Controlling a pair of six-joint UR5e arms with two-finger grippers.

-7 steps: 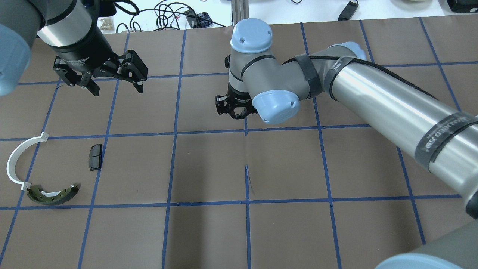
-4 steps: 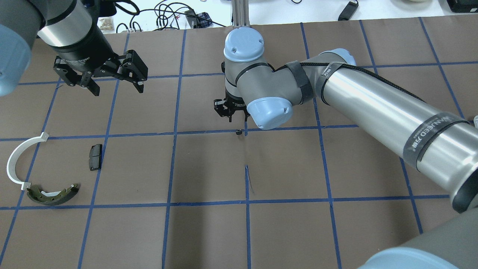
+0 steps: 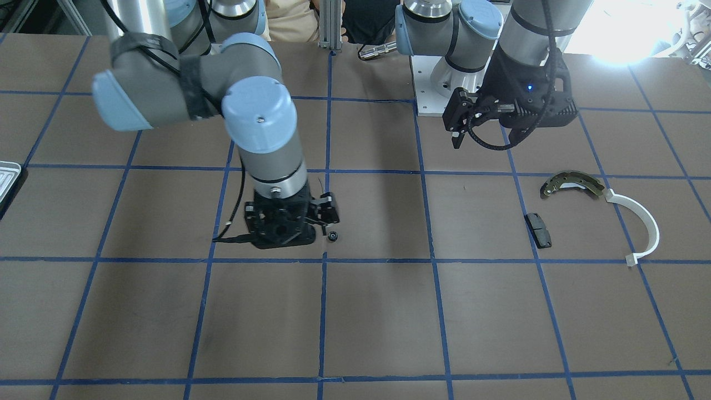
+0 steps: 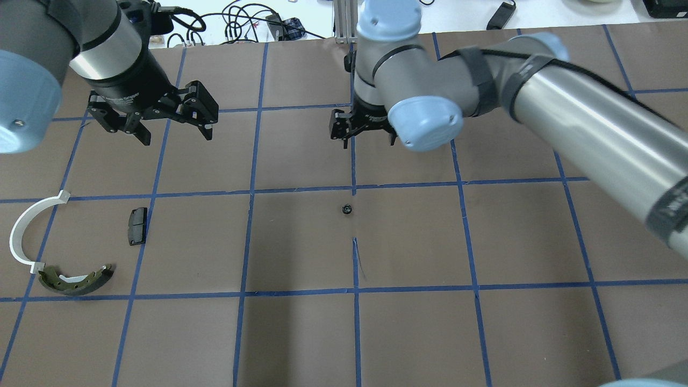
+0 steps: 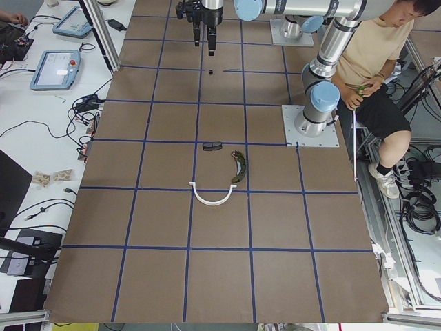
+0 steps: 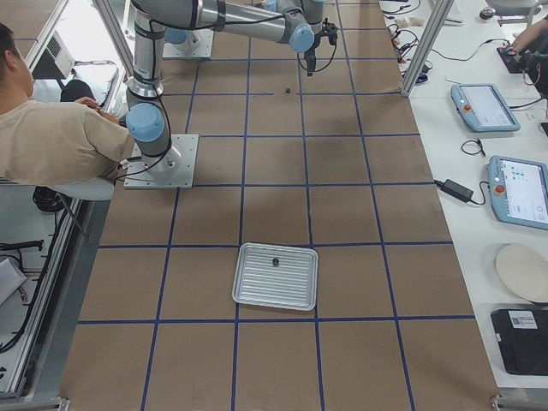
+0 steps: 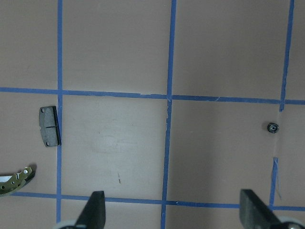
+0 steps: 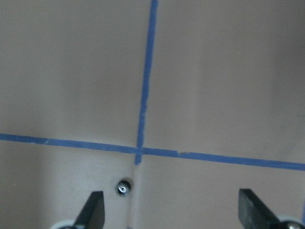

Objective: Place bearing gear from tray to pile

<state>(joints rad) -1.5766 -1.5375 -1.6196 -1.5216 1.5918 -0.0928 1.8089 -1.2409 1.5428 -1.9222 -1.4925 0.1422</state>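
The bearing gear [image 4: 346, 209] is a tiny black toothed ring lying free on the brown table near a blue tape crossing; it also shows in the front view [image 3: 332, 236] and both wrist views [image 7: 273, 127] [image 8: 124, 187]. My right gripper [image 4: 368, 141] is open and empty, raised just beyond the gear. My left gripper [image 4: 177, 134] is open and empty, hanging above the table at the far left. The pile lies at the left: olive brake shoe [image 4: 75, 279], white arc [image 4: 24, 231], black pad [image 4: 137, 226]. The tray [image 6: 248, 300] shows in the right side view.
A small dark part [image 6: 275, 261] lies on the tray's ribbed floor. The tray's corner [image 3: 6, 175] shows at the front view's left edge. Cables and tablets lie beyond the table's far edge. A person sits behind the robot's base.
The right gripper has let go of the gear, which now lies free on the table. The gripper has risen and drawn back toward the far side. The left gripper stayed almost still.
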